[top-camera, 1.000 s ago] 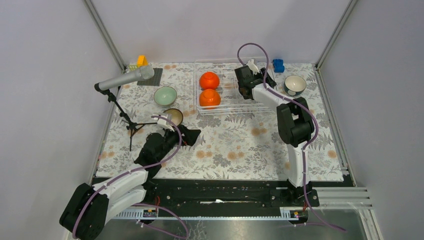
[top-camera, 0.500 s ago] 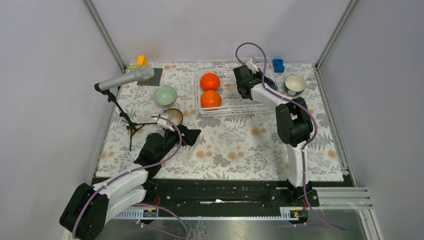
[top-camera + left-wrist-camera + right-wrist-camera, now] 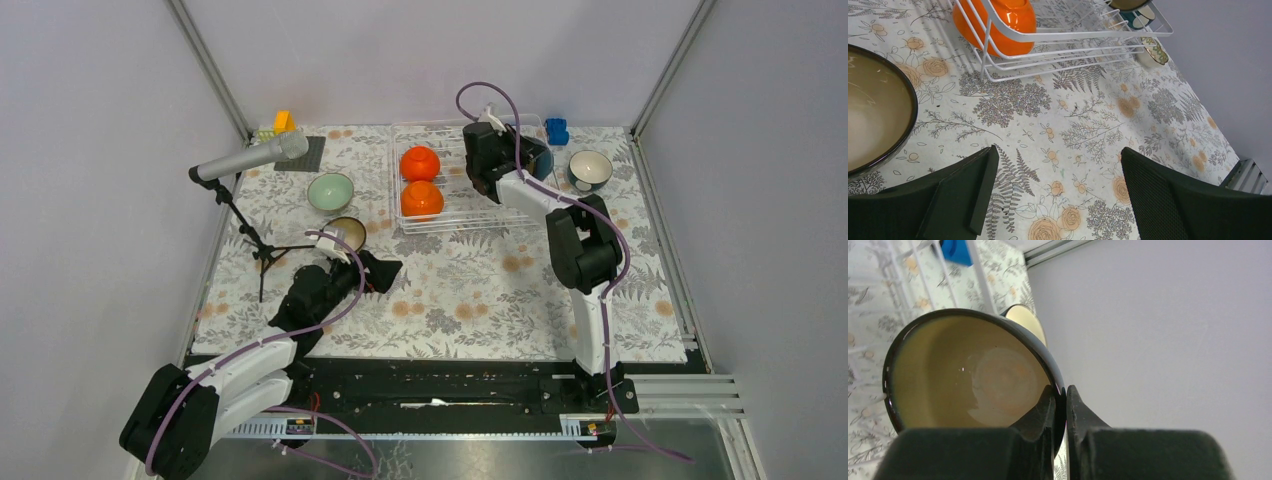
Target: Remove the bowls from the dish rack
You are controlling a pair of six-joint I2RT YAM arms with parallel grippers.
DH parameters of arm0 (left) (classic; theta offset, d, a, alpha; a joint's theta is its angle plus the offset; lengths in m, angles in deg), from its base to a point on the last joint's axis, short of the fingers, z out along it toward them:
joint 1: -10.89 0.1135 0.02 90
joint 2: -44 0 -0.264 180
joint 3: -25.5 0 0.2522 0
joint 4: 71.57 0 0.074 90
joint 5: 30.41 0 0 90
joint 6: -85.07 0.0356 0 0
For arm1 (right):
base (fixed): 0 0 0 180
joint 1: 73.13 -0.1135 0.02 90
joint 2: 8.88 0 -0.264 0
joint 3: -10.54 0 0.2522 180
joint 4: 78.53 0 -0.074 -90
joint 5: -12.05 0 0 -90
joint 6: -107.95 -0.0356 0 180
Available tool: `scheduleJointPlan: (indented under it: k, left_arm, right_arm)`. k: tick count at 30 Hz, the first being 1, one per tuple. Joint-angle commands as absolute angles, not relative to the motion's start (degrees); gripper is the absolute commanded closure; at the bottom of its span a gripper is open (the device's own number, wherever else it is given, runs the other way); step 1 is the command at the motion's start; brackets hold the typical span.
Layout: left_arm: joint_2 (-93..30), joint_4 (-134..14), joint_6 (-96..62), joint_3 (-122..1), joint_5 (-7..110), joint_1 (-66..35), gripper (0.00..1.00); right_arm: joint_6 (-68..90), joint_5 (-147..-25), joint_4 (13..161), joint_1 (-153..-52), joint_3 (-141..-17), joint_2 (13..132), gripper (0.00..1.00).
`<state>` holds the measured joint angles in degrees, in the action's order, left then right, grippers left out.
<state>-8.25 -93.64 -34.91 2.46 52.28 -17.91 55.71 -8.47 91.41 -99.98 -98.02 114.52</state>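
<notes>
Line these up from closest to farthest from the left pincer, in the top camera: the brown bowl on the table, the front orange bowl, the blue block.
1. Brown bowl, just beyond the left pincer, to its left.
2. Front orange bowl, in the near-left corner of the dish rack.
3. Blue block, far back right, just right of the rack.

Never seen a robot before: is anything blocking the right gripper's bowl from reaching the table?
Only the low wire wall of the dish rack; the right gripper, shut on the dark bowl, must lift it over. A teal bowl sits just beyond.
</notes>
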Motion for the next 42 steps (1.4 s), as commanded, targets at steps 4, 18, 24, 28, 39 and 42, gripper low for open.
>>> scheduleJointPlan:
  k: [4,18,24,28,39,42]
  left_arm:
    - [-7.8,-95.6,-34.4,0.5,51.2,-18.0,0.02]
    - [-7.2,-95.0,-34.6,0.7,51.4,-18.0,0.03]
    - [-8.2,-95.8,-35.2,0.8,51.1,-18.0,0.03]
    - [-9.1,-96.3,-35.4,0.7,50.6,-18.0,0.03]
    - [-8.6,-96.3,-35.4,0.9,50.8,-18.0,0.03]
    - [-8.8,-96.5,-35.7,0.9,50.4,-18.0,0.03]
  right_arm:
    - [96.9,0.7,147.8,-102.4,-92.6,108.3,0.98]
    - [108.5,3.4,184.5,-102.3,-79.8,95.6,1.00]
    - [84.7,-1.3,183.8,-102.7,-59.8,78.6,1.00]
    - [51.6,-4.4,160.3,-102.7,-50.0,65.4,1.00]
    - [-16.3,-25.9,90.8,-97.7,-48.8,49.5,1.00]
    - [-23.6,-31.4,80.7,-93.4,-48.7,49.0,1.00]
